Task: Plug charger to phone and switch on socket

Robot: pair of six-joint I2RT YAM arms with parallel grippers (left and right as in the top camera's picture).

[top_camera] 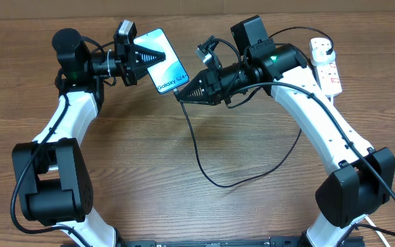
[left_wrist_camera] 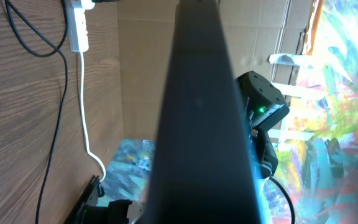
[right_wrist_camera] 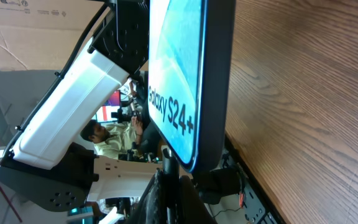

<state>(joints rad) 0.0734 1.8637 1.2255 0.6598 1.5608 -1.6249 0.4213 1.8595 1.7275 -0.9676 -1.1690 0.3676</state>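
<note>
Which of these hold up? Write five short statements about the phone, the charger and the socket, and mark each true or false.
1. The left fingers are shut on the phone. True.
2. The phone's screen reads "Galaxy S24+". True.
3. The socket lies directly under the phone. False: it lies at the far right of the table, beside the right arm.
4. The right fingers are spread wide, far from the phone. False: they are shut on the tip of the charger, at the phone's short edge.
5. The charger's cable loops loosely across the table. True.
</note>
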